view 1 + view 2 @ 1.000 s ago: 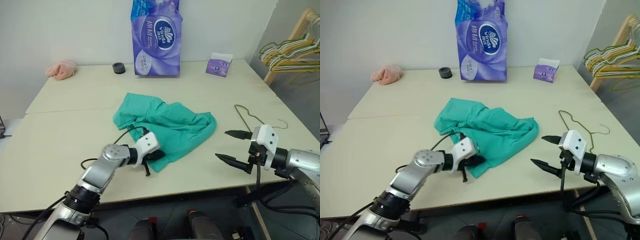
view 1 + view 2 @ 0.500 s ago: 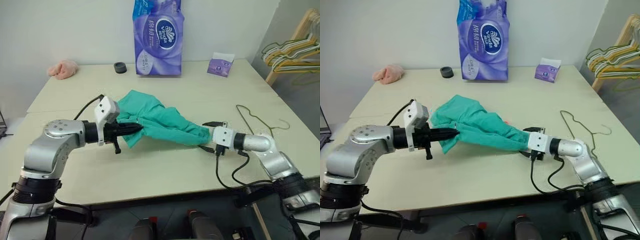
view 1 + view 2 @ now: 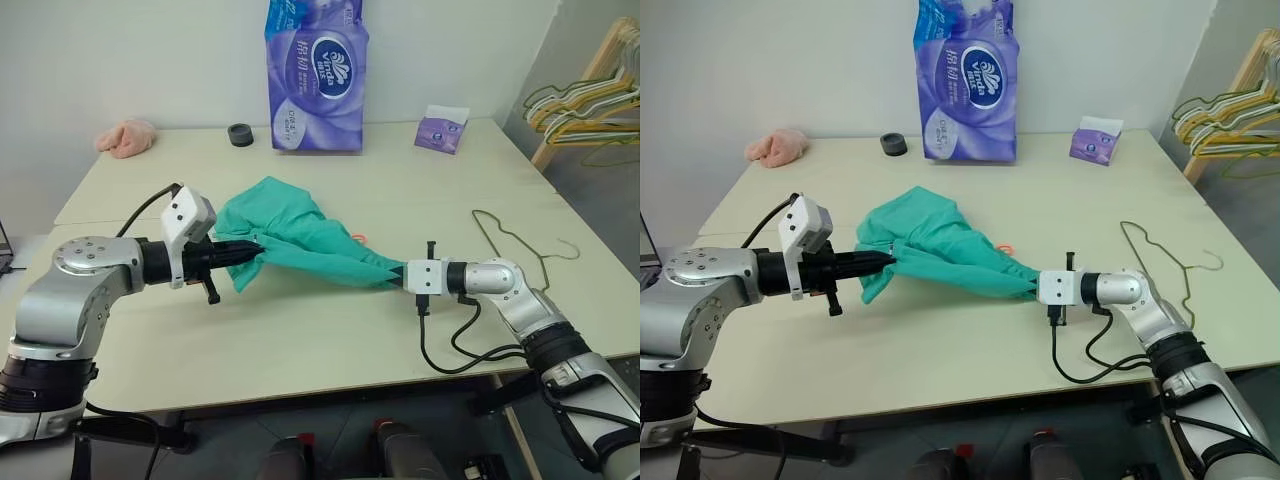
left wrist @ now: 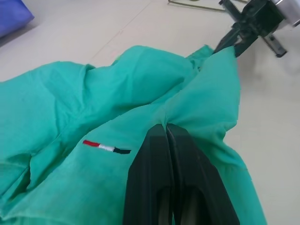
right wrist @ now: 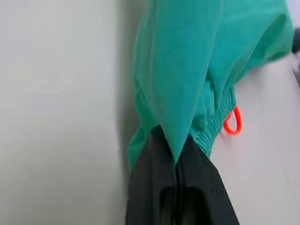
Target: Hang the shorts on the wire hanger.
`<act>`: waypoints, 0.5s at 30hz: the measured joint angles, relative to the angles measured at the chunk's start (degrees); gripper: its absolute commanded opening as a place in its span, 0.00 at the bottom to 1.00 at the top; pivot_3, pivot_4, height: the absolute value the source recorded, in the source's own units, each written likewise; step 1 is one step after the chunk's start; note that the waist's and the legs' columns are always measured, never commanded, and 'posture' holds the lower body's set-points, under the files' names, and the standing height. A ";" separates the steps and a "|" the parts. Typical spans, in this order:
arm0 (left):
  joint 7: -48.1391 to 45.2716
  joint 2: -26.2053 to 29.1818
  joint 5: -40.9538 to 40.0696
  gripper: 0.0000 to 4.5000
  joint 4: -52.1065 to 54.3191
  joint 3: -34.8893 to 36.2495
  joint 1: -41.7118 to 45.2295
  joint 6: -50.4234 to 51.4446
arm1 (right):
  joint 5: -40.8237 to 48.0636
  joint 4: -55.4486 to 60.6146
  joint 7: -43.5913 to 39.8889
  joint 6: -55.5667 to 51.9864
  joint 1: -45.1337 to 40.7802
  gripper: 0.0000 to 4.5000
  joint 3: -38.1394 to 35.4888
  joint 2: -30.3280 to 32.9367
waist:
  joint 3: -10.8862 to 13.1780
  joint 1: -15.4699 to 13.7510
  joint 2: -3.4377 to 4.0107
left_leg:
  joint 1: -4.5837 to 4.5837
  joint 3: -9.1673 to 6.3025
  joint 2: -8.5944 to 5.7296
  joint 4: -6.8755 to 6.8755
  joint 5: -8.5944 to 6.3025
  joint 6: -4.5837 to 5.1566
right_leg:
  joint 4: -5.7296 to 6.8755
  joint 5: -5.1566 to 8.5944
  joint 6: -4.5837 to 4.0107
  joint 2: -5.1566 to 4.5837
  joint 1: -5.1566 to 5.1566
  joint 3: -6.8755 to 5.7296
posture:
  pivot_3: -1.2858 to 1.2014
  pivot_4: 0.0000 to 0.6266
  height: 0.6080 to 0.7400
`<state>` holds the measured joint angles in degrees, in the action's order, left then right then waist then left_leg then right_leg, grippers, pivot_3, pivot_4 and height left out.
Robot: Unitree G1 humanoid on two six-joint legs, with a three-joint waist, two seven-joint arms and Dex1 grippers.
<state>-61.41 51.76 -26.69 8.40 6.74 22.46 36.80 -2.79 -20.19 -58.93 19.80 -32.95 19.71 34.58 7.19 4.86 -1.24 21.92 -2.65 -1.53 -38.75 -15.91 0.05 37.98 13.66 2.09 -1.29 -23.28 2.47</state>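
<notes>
The teal-green shorts (image 3: 305, 240) are pulled into a long band between my two grippers, just above the cream table (image 3: 300, 340). My left gripper (image 3: 257, 249) is shut on the left end; the left wrist view shows its fingertips (image 4: 159, 140) pinching a fold near a small striped mark (image 4: 106, 148). On the band's other end my right gripper (image 3: 399, 277) is shut, its black fingers (image 5: 150, 164) closed on a point of cloth. An orange drawstring loop (image 5: 231, 123) hangs by the waistband. The thin wire hanger (image 3: 512, 238) lies flat on the table, to the right of the right gripper.
A tall purple tissue pack (image 3: 313, 75), a black tape roll (image 3: 239, 135), a small purple box (image 3: 441, 130) and a pink cloth (image 3: 125, 138) stand along the table's back. A wooden rack with more hangers (image 3: 585, 100) is off the table's right.
My left gripper lifted the shorts up and to the left. My right gripper, open at the right a second ago, moved in to the shorts' right end and shut on it.
</notes>
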 measured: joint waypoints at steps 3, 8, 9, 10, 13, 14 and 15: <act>-3.19 1.70 0.13 0.00 -1.06 -0.98 -0.20 -1.04 | 6.57 7.04 -6.80 -8.48 0.79 0.00 -0.86 3.37 | 0.01 -0.14 0.02 | -0.01 0.00 -0.01 -0.01 0.00 0.00 | 0.00 0.00 0.00 -0.01 0.02 -0.05 | 0.48 0.12 1.00; -7.30 -2.33 9.55 0.00 -15.11 -11.71 9.32 -13.88 | 19.24 10.45 -16.39 -32.84 -5.04 0.00 -4.54 7.67 | 0.03 -1.08 0.05 | -0.05 0.03 -0.04 -0.10 0.01 0.02 | -0.02 -0.11 -0.19 0.09 0.09 -0.23 | 0.47 0.12 1.00; -6.53 -4.71 12.21 0.00 -19.75 -13.61 12.79 -17.50 | 19.00 6.97 -15.93 -34.18 -8.83 0.00 -4.87 6.87 | 0.03 -1.17 0.05 | -0.01 0.09 -0.04 -0.10 0.04 0.04 | -0.05 -0.17 -0.27 0.18 0.03 -0.22 | 0.47 0.12 1.00; -5.82 -7.22 14.78 0.00 -25.65 -15.37 16.48 -21.19 | 17.64 1.54 -14.89 -34.15 -13.05 0.00 -4.91 5.84 | 0.02 -1.21 0.04 | -0.08 0.15 -0.04 -0.12 0.04 0.03 | 0.01 -0.17 -0.27 0.18 0.07 -0.20 | 0.47 0.12 1.00; 1.63 -15.39 22.65 0.00 -46.52 -18.79 30.45 -31.70 | 8.64 -20.07 -4.32 -28.32 -29.09 0.00 -3.84 2.02 | 0.03 -1.34 0.04 | 0.12 0.24 -0.09 -0.11 0.06 0.01 | 0.03 -0.20 -0.28 0.10 -0.19 -0.15 | 0.47 0.12 1.00; 5.51 -17.55 24.91 0.00 -53.33 -19.25 35.39 -34.92 | 4.63 -26.56 0.32 -24.39 -33.83 0.00 -2.26 1.11 | 0.03 -1.30 0.03 | 0.31 0.28 -0.10 -0.10 0.09 -0.04 | 0.03 -0.20 -0.28 0.02 -0.40 -0.12 | 0.47 0.11 1.00; 9.16 -18.73 26.99 0.00 -57.91 -19.72 39.68 -37.51 | 1.01 -30.76 4.58 -20.96 -37.43 0.00 -1.02 0.28 | -0.06 -1.06 -0.06 | 0.80 0.35 -0.08 -0.11 0.20 -0.24 | 0.07 -0.21 -0.27 -0.08 -0.90 -0.06 | 0.47 0.11 1.00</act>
<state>-52.25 33.04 0.31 -49.51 -12.99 62.14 -0.71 -1.77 -50.95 -54.35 -1.16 -70.37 18.69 34.86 7.13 3.80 -1.30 22.71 -2.30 -1.61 -38.86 -15.71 -0.19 38.05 13.45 1.82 -1.37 -24.18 2.41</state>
